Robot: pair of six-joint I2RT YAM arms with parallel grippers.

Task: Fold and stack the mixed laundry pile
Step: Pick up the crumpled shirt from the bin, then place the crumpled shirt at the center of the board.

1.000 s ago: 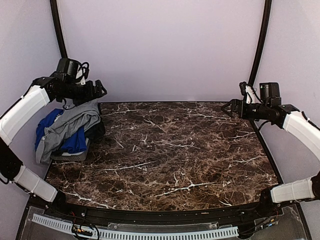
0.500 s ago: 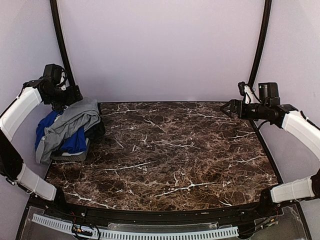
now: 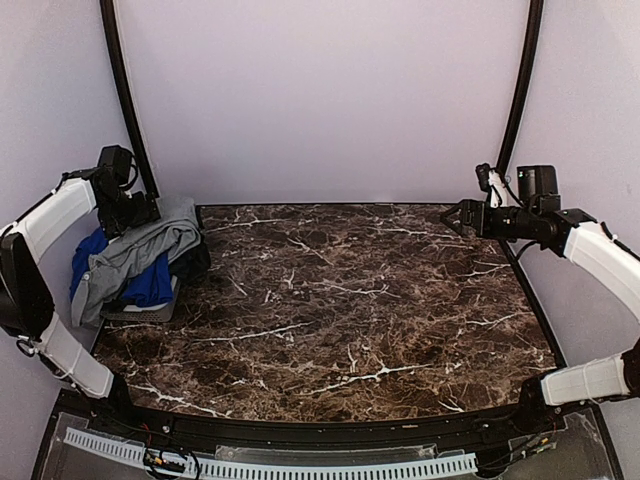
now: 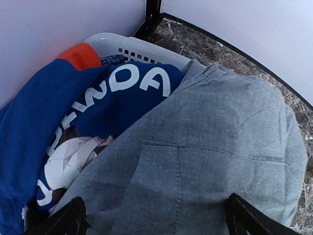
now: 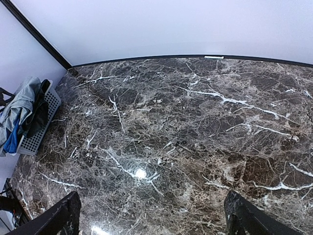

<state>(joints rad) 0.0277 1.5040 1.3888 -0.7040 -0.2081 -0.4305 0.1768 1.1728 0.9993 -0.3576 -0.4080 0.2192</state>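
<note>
Laundry heaped in a basket at the far left corner

Clothes make up the mixed laundry pile [image 3: 135,262], all of it piled in a pale basket [image 4: 132,46] with perforated walls that stands on the marble surface [image 3: 350,300] in the far left corner, close to the wall. A grey shirt [image 4: 210,161] lies on top and spreads over most of the heap, its edge hanging over the basket's side towards the middle of the surface. Under it and to the wall side is a royal-blue T-shirt [image 4: 73,122] with large white lettering and a white print. A red-orange garment [image 4: 80,55] shows as a small patch at the back of the basket, touching the blue T-shirt, and a bit of blue checked cloth [image 4: 113,59] peeks out just beside it against the basket's rim. Dark cloth [image 3: 192,262] hangs down the basket's side that faces the open surface.

The left fingers [image 4: 66,223] are spread wide apart right above the grey shirt, holding nothing; whether they touch the cloth cannot be told. The right fingers [image 5: 58,218] are also spread wide and hold nothing, raised over the far right part of the surface, well apart from the basket.
</note>
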